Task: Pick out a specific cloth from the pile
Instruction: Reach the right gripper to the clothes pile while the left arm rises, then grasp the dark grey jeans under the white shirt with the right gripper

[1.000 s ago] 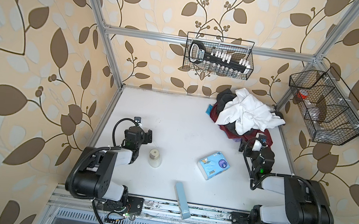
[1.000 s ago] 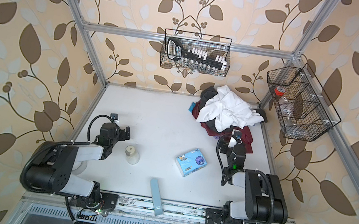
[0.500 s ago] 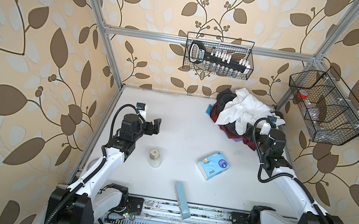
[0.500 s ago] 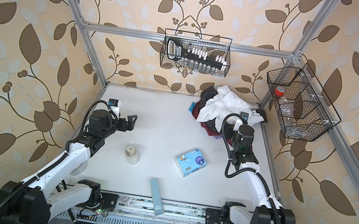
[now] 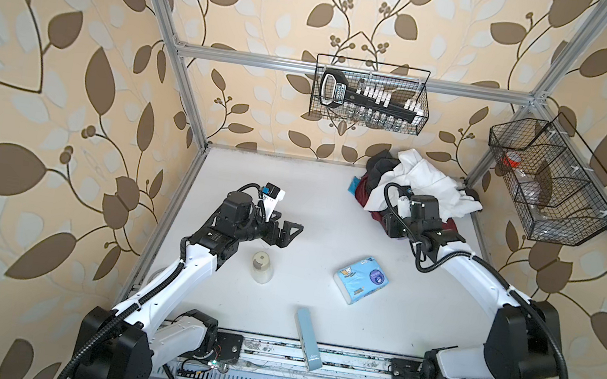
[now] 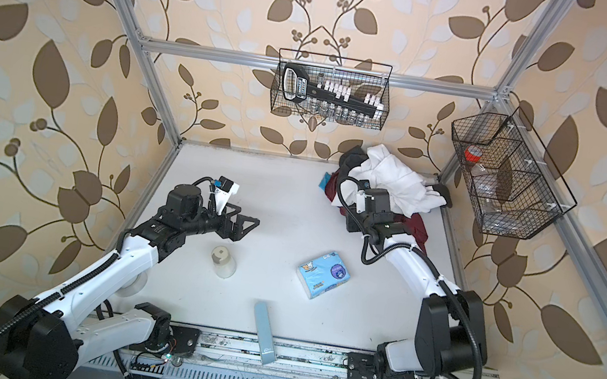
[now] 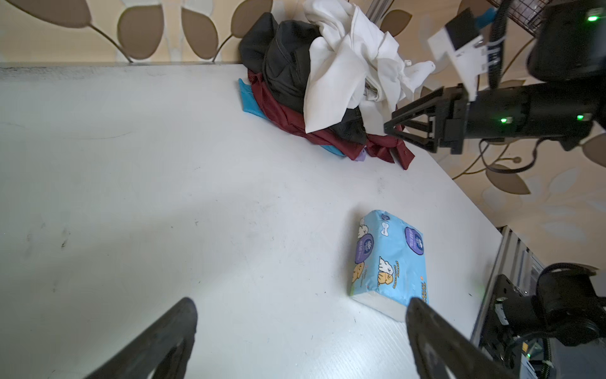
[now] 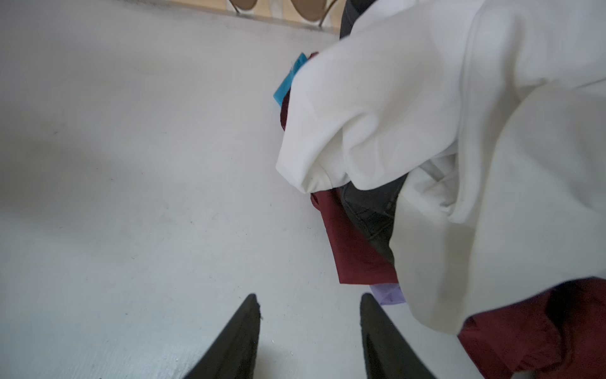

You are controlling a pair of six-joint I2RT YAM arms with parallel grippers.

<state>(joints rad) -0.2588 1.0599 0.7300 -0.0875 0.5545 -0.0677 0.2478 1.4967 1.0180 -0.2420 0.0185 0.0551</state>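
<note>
Although the tissue pack (image 7: pixel 388 259) is covered in print (purple roundels, cartoon dogs, a line of orange characters along one edge), none of it is sharp enough to read. It lies on the table (image 5: pixel 323 209) well apart from the pile (image 5: pixel 410 189), on the side toward the arm bases. On the wall behind the pile, a black tool (image 5: pixel 334 90) in a wire basket (image 5: pixel 372 63) bears a white-edged label, too small to make out.

The right arm reaches forward from its base with the forearm stretched toward the pile. The right gripper (image 8: pixel 308 298) hangs low over the table at the pile's near edge. Its jaws are partly apart with nothing between them, and one tip is just beside a lilac scrap (image 8: pixel 388 293).

The left arm is extended over open table, well to the left of the pile. The left gripper (image 7: pixel 301 305) is roughly level and aimed toward the pile, its jaws spread wide and empty.

The charcoal cloth (image 7: pixel 285 65) sits inside the pile. It bulges out on the far left side and shows again under the hem of the white cloth (image 7: pixel 344 59), which is draped over it. The maroon cloth (image 7: pixel 328 139) lies beneath it, and a blue scrap (image 7: pixel 249 101) sticks out at the bottom.
</note>
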